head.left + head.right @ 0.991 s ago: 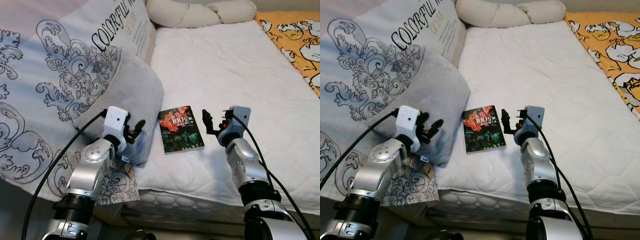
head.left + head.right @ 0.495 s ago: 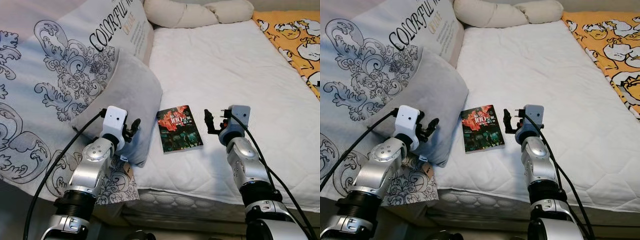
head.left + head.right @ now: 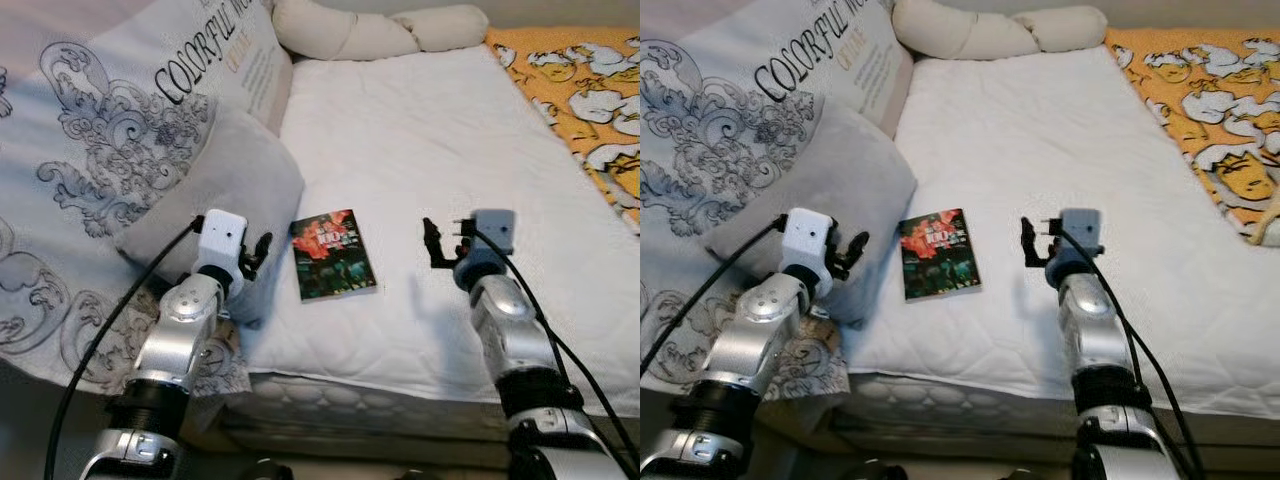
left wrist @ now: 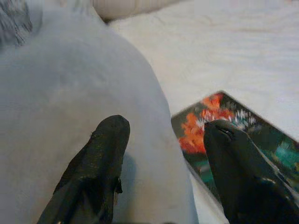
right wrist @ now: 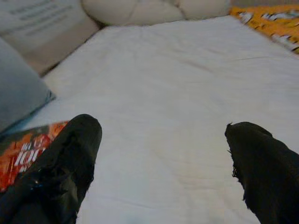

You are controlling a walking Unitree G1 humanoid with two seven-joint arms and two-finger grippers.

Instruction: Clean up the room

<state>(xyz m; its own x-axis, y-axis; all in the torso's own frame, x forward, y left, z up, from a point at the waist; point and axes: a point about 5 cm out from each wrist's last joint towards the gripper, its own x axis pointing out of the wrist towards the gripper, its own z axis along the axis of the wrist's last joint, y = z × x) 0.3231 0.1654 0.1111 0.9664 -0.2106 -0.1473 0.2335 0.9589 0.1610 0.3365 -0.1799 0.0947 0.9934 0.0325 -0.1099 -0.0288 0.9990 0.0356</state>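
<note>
Approaching, by the look of it, with nothing grasped yet; most likely picking up the small paperback book with a dark cover and red-orange artwork, lying flat on the white quilted mattress near its front edge, just beside the plain grey cushion.

Left gripper raised at the cushion's lower corner, fingers spread apart with nothing between them, hovering over grey fabric with the book's cover just beyond; right gripper held above bare mattress, apart from the book on its other side, fingers wide open and empty.

Next move probably calling for one gripper to swing inward and drop to the book's edge; thin and flat on soft bedding, so likely needing a fingertip slid under a side or corner rather than a grab from above; a risk of pressing it into the mattress or nudging it under the cushion.

Book closed, cover up, slightly skewed to the bed edge; white lettering on it too small to read; large patterned pillow with black scrollwork and lettering behind the cushion; orange printed blanket well apart, on the far right.
</note>
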